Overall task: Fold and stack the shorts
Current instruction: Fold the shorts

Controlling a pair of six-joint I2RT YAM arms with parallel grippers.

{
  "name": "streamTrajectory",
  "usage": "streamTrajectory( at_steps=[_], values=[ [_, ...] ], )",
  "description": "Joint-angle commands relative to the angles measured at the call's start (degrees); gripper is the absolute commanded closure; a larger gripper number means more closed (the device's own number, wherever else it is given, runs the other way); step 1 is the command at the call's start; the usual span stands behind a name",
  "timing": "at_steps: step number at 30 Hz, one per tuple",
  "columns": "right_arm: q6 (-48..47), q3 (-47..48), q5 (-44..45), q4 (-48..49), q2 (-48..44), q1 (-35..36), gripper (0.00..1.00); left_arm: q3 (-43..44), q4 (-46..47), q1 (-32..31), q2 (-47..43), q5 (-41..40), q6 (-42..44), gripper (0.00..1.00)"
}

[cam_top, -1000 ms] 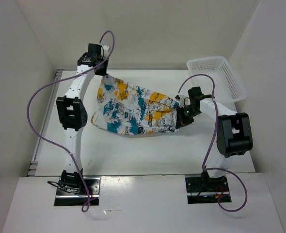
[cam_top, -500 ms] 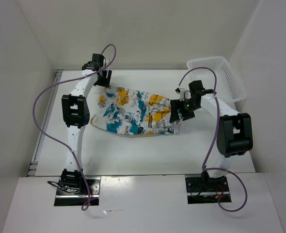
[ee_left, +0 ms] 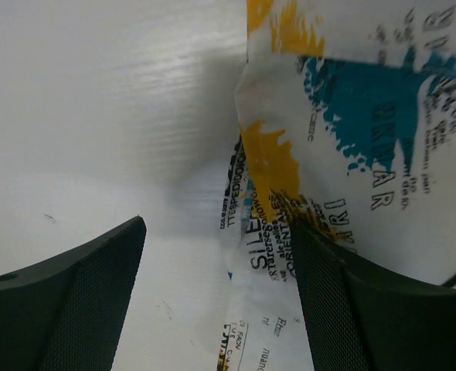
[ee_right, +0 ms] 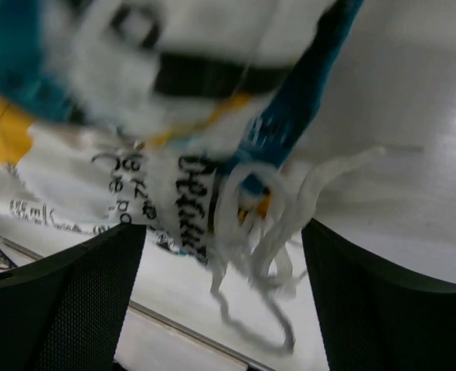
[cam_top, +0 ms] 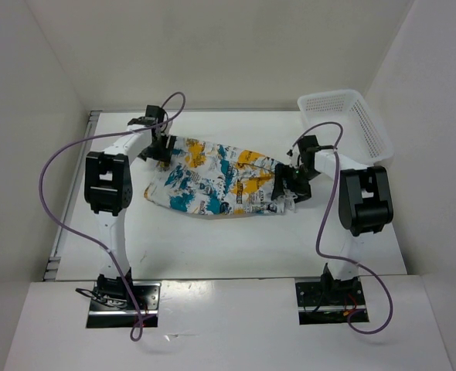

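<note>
One pair of shorts (cam_top: 212, 182) lies spread on the white surface (cam_top: 251, 239), left fingers (ee_left: 81, 301) released at its corner, right fingers (ee_right: 73, 301) released around the drawstring (ee_right: 321, 176).

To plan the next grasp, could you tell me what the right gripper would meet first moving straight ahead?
Probably the drawstring of the shorts, hanging loose between the right gripper's open fingers; the table lies behind it, though blur makes depth uncertain.
</note>
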Motion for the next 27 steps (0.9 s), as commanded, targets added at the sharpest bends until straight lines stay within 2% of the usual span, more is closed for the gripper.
streamTrajectory(
  at_steps=[1,4,7,8,10,11,14,15,18,19,21,23,26,27],
  values=[
    [3.15,3.82,0.15,2.43,3.45,-0.24,0.14,-2.44,1.37,-0.24,0.3,0.2,0.19,0.17],
    [3.15,3.74,-0.71,2.43,5.22,0.28,0.18,-4.82,1.37,-0.24,0.3,0.2,0.19,0.17],
    [3.15,3.03,-0.72,3.65,6.53,0.99,0.39,-6.93,1.37,0.29,0.3,0.2,0.19,0.17],
    [3.15,3.03,-0.72,3.66,6.54,0.99,0.57,-7.54,1.98,0.29,0.3,0.2,0.19,0.17],
    [2.27,4.51,-1.24,3.66,6.54,0.99,0.73,-8.86,2.59,0.29,0.3,-0.59,0.19,0.17],
    [1.75,5.13,-1.25,3.66,6.54,0.99,0.84,-8.87,2.6,0.81,0.3,-1.12,0.19,0.2],
    [0.96,7.85,-1.78,3.66,6.54,0.99,0.99,-8.87,2.6,1.34,1.35,-1.65,0.19,0.3],
    [0.95,8.56,-1.78,3.66,5.93,0.99,1.0,-8.87,2.6,1.34,1.36,-3.91,0.19,0.41],
    [-2.29,12.24,-1.16,3.13,5.31,0.99,1.0,-10.1,3.83,1.34,1.88,-6.91,0.19,0.54],
    [-3.17,12.95,-1.16,3.13,4.7,0.99,1.0,-10.88,4.35,1.86,1.88,-6.92,0.19,0.61],
    [-4.66,13.66,-0.64,2.61,4.09,0.99,1.0,-11.41,4.36,1.87,1.1,-6.92,0.19,0.62],
    [-5.45,15.32,-0.63,3.13,3.56,0.99,1.0,-11.42,4.36,1.87,0.48,-6.31,0.19,0.67],
    [-6.69,16.99,-0.63,3.13,2.94,0.99,1.0,-11.94,3.84,1.87,-1.8,-7.62,0.19,0.67],
    [-7.21,18.05,-0.11,3.13,2.94,0.99,1.0,-11.94,3.05,1.87,-2.42,-7.63,0.19,0.61]
  ],
)
